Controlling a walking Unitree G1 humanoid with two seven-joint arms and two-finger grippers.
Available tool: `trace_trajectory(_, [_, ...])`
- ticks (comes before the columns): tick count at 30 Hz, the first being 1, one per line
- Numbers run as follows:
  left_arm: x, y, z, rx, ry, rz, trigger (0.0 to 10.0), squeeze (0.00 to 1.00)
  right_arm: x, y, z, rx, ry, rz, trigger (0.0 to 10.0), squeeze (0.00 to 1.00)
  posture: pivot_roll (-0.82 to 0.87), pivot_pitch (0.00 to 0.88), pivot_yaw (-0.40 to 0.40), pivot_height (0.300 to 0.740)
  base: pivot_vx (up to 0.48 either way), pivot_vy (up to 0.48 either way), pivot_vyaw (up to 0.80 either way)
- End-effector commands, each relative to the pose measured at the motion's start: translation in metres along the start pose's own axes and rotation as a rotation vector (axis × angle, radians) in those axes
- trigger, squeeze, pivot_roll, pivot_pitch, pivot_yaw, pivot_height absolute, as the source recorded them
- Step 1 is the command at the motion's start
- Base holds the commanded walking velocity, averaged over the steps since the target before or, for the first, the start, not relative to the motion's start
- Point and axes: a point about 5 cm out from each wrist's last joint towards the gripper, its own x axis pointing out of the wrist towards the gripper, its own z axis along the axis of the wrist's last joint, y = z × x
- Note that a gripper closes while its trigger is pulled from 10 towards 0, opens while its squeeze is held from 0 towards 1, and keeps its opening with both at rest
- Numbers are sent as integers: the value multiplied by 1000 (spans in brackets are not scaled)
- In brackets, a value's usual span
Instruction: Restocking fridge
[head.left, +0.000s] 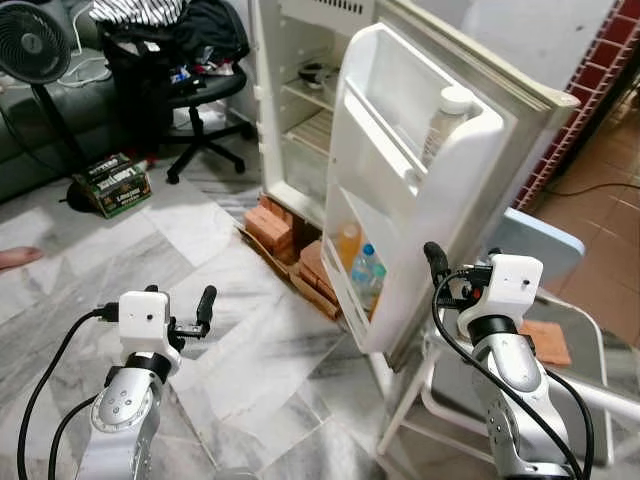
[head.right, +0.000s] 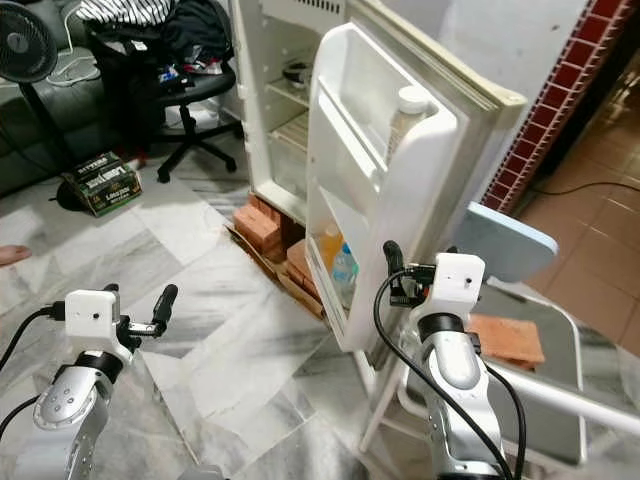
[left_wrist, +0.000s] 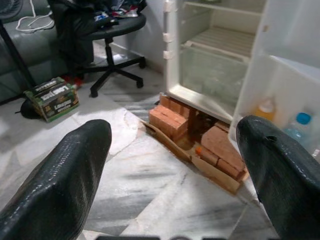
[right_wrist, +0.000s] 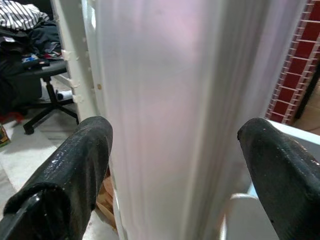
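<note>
Left eye view: a white fridge (head.left: 300, 110) stands with its door (head.left: 420, 190) swung wide open toward the robot. The door's upper shelf holds a white-capped jar (head.left: 445, 120); its lower shelf holds an orange bottle (head.left: 349, 245) and, just beside it, a blue-capped water bottle (head.left: 368, 272). The right gripper (head.left: 436, 262) is raised just beside the door's outer edge, its fingers (right_wrist: 75, 170) spread apart on either side of that edge and holding nothing. The left gripper (head.left: 205, 305) hovers over the marble floor (head.left: 230, 330), well apart from the fridge, fingers likewise spread and empty. Red bricks (head.left: 272, 225) lie at the fridge's foot. An office chair (head.left: 195, 90), a fan (head.left: 35, 45) and a green box (head.left: 115, 183) stand to the left of the fridge.
</note>
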Motion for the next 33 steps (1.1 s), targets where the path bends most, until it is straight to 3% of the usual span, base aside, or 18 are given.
trace_trajectory(1, [1, 1, 4, 11, -14, -6, 10000, 0, 3, 1, 4, 3, -12, -4, 10000, 0, 101, 0, -2, 740, 480, 0, 0])
trace_trajectory(5, [1, 1, 4, 14, -14, 5, 10000, 0, 5, 1, 5, 1, -17, -6, 10000, 0, 101, 0, -3, 740, 398, 0, 0])
trace_trajectory(27, [5, -2, -2, 19, 26, 14, 10000, 0, 16, -9, 10, -37, -36, -38, 10000, 0, 104, 0, -10, 740, 0, 0, 0])
trace_trajectory(33, [2, -1, -6, 21, 48, 26, 10000, 0, 35, -35, 16, -80, -37, -144, 10000, 0, 116, 0, -12, 740, 0, 0, 0])
